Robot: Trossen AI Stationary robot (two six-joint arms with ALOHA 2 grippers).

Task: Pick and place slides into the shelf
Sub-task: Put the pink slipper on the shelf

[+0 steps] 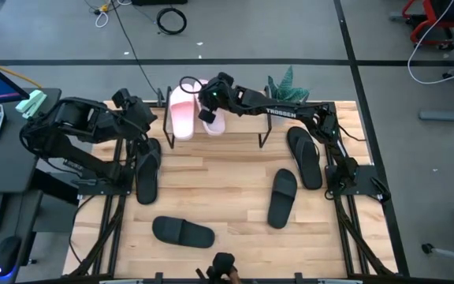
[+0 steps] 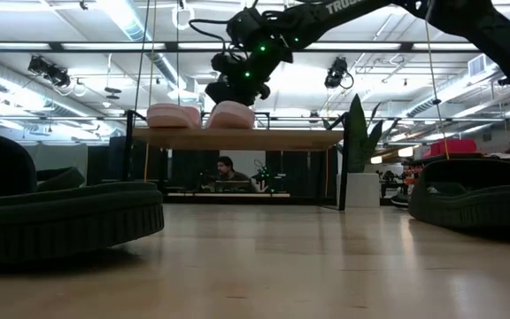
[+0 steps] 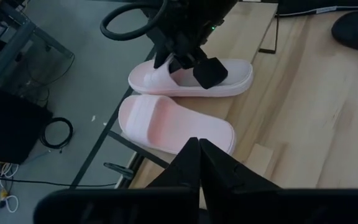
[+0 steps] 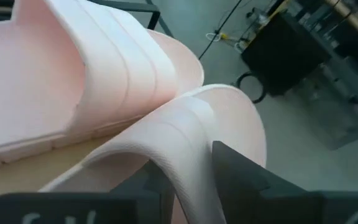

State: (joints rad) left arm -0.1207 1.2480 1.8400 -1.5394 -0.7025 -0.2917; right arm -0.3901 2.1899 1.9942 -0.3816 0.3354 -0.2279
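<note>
Two pale pink slides lie side by side on the left end of the shelf (image 1: 243,130), soles down on its plank top (image 2: 282,137). One pink slide (image 1: 182,114) lies free. My right gripper (image 1: 209,106) is over the other pink slide (image 1: 213,122) and opening around its strap. My left gripper (image 1: 144,136) hangs shut by the shelf's left end and touches nothing; its closed fingers (image 3: 199,152) show in the left wrist view. The black slides (image 1: 284,197) (image 1: 182,231) and thin black flip-flops (image 1: 306,156) (image 1: 146,172) lie on the table. My right gripper (image 4: 191,168) has the pink slide's broad strap (image 4: 185,134) between its two fingers (image 4: 244,177), one on each side of the arch. The fingers come from above, slanting down from the right (image 3: 191,59). The slide's sole rests on the shelf's plank (image 2: 230,117).
The right part of the shelf top (image 1: 247,126) is bare plank. A potted plant (image 1: 288,85) stands beside the shelf's right end. Black sandals lie along the table's left and right sides and in its near middle. People sit in the room beyond (image 2: 226,168).
</note>
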